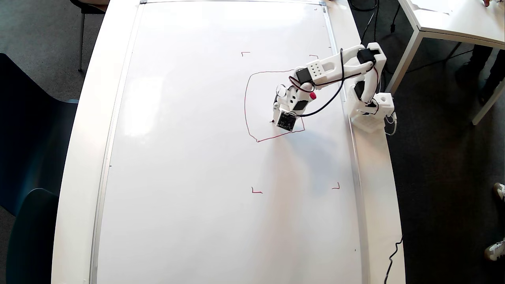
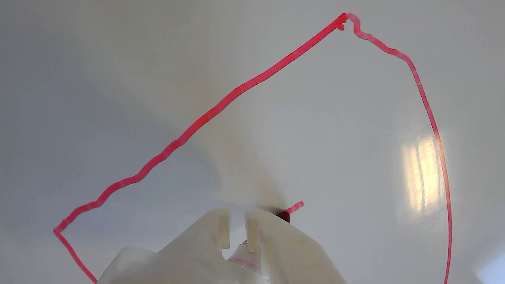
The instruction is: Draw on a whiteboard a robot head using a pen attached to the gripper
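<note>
Red marker line traces the outline of the robot head on the whiteboard, toward its right side in the overhead view. Inside that outline the claw points down, its white fingers clamped on the pen, whose dark tip touches the board beside a short fresh stroke.

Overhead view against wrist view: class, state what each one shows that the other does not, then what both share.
Only the overhead view shows most of the whiteboard, its four red corner marks, the arm's base and the pen's red cap. Only the wrist view shows the pen tip meeting the board beside a short fresh stroke, close behind the fingers. Both share the red outline of the robot head, with no finished inner squares visible.
</note>
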